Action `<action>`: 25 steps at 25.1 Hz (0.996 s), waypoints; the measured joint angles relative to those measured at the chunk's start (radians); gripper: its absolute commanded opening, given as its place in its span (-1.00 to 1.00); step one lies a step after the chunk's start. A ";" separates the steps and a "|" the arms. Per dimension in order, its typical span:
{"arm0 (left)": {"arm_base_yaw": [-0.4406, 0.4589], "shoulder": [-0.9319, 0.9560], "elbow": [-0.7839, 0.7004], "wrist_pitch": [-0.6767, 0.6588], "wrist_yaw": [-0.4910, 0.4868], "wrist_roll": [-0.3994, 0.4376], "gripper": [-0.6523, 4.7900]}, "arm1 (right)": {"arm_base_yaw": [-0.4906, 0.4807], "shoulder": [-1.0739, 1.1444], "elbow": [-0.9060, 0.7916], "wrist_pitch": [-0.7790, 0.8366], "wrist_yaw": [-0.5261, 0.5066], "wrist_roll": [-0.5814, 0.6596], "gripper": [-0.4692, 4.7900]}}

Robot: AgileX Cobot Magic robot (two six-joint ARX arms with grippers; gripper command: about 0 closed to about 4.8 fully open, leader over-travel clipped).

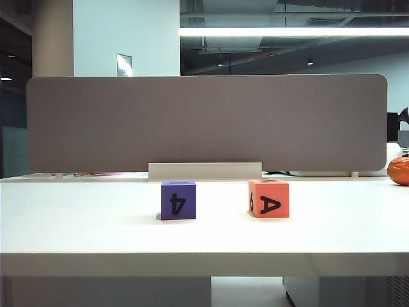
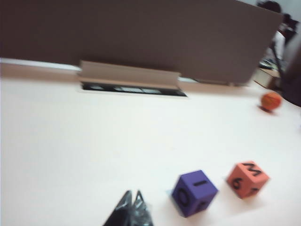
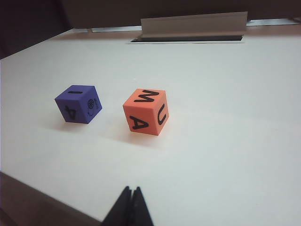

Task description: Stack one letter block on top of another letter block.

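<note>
Both pincers (image 2: 131,207) (image 3: 130,207) closed, above table (image 1: 77,224)

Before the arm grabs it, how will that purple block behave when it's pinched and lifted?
The purple block is a small cube with flat faces, so it should sit stable and not roll. Its matte, foam-like look suggests it is light and may give a little under the fingers. Standing apart from the orange block, it leaves room for the shut left end effector to open around it.

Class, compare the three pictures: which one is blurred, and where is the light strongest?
Left wrist view: soft all over, purple block and orange-red block smeared. Right wrist view: sharp. Exterior view: sharp, but the table glares white under a bright ceiling strip.
</note>
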 measured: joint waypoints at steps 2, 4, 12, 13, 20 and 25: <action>-0.025 0.113 0.066 0.012 0.024 -0.016 -0.78 | 0.000 0.000 0.000 0.000 0.000 0.000 -0.82; -0.080 0.216 0.122 0.008 0.026 -0.045 -0.76 | 0.000 0.000 0.000 0.000 0.000 0.000 -0.82; -0.497 0.616 0.248 0.166 -0.343 -0.058 -0.47 | -0.001 0.000 0.000 -0.001 0.004 0.000 -0.82; -0.521 0.640 0.250 0.170 -0.363 -0.058 -0.46 | 0.000 0.000 0.000 -0.001 0.004 0.000 -0.82; -0.626 0.889 0.323 0.177 -0.431 -0.058 -0.42 | 0.000 0.000 0.000 -0.001 0.004 0.000 -0.82; -0.659 1.017 0.398 0.178 -0.444 -0.068 0.02 | 0.000 0.000 0.000 -0.001 0.004 0.000 -0.82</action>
